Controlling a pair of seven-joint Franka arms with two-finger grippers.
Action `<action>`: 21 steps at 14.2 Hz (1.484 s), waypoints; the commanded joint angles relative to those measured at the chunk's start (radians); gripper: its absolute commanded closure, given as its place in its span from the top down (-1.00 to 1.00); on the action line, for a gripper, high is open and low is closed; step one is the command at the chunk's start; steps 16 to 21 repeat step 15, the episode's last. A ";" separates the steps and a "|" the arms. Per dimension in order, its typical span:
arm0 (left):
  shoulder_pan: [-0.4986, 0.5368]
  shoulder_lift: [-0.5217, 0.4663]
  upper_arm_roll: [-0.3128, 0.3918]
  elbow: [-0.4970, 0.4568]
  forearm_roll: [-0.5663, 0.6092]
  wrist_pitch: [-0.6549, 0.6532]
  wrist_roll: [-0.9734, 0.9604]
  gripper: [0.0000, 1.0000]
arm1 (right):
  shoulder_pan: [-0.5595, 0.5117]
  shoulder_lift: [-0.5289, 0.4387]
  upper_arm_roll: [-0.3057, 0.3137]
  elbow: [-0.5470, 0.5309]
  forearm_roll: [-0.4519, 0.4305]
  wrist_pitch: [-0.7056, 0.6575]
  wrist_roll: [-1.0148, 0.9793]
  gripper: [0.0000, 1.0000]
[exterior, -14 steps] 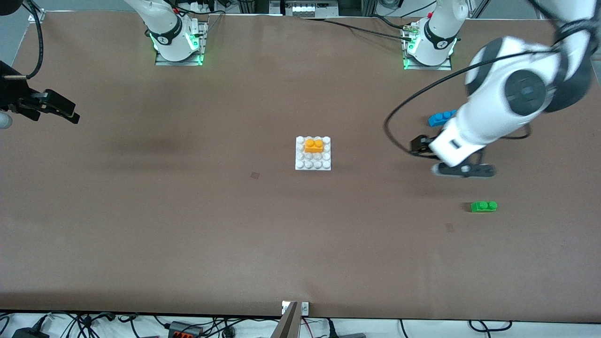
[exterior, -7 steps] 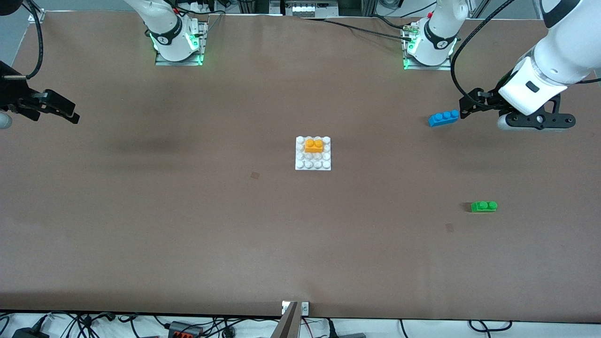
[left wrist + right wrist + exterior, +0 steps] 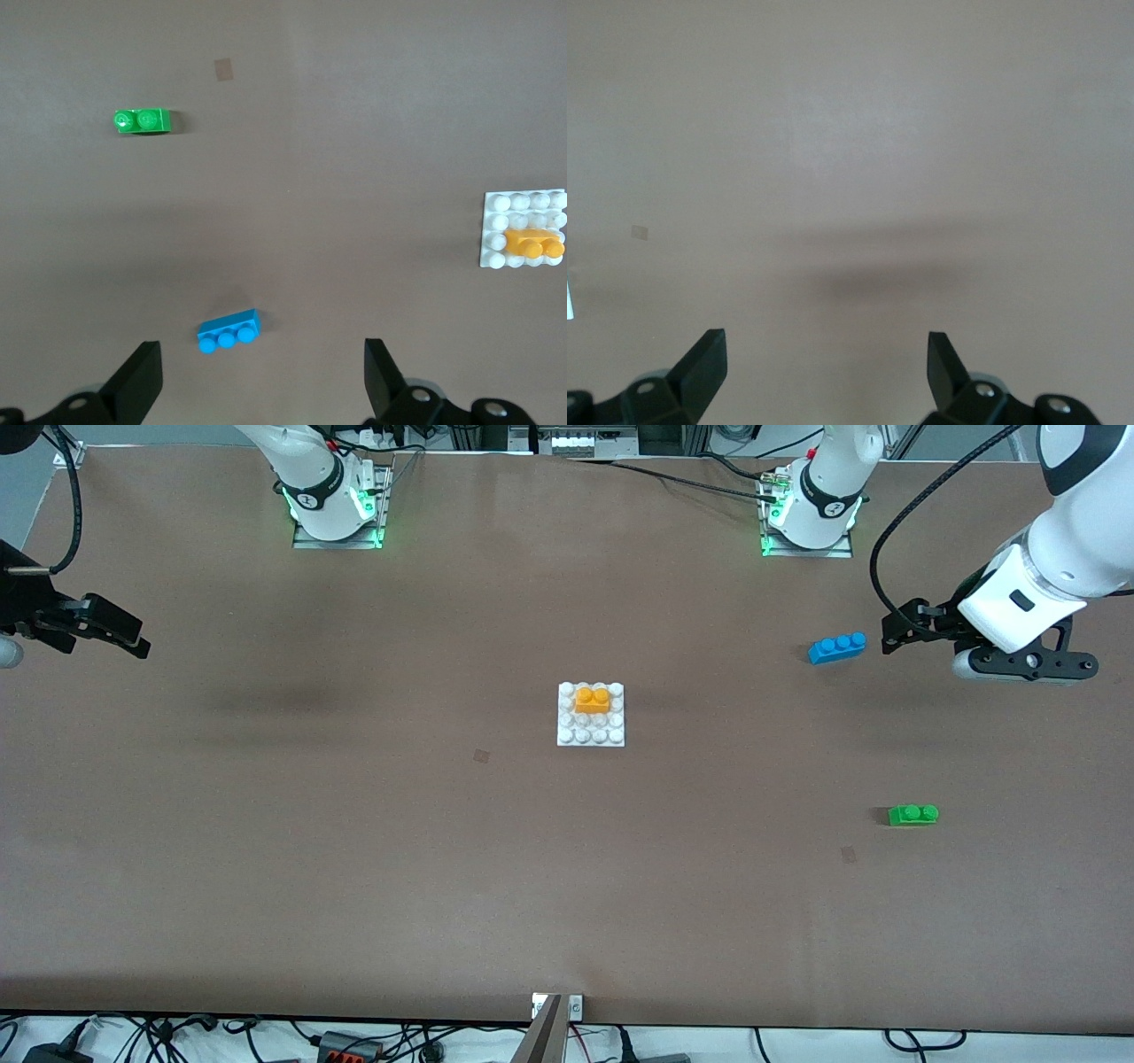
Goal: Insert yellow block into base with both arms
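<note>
The small yellow-orange plastic block [image 3: 592,699] sits pressed onto the flat white studded base [image 3: 591,735], well away from both grippers. The left gripper [image 3: 257,390] has pulled back, fingers apart; the right gripper [image 3: 824,376] waits, likewise spread. The insertion looks finished.

Block [image 3: 592,699] on base [image 3: 591,735] mid-table, two bricks [image 3: 836,647] [image 3: 912,815] toward left arm's end

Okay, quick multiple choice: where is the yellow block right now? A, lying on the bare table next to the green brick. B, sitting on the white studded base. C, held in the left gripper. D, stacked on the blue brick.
B: the yellow block sits on the studs of the base, while the left gripper and the right gripper are both open and hold nothing.
</note>
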 commanded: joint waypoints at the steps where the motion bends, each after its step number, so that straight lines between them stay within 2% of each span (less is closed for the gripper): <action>1: -0.008 0.009 0.012 0.007 -0.026 0.005 0.029 1.00 | 0.002 0.008 0.000 0.021 -0.009 -0.009 -0.007 1.00; 4: -0.008 0.011 0.017 0.009 -0.027 0.004 0.088 1.00 | 0.000 0.008 0.000 0.021 -0.011 -0.009 -0.007 1.00; 21: -0.011 0.012 0.023 0.011 -0.026 -0.001 0.088 1.00 | 0.012 0.008 0.001 0.029 -0.008 -0.007 -0.006 1.00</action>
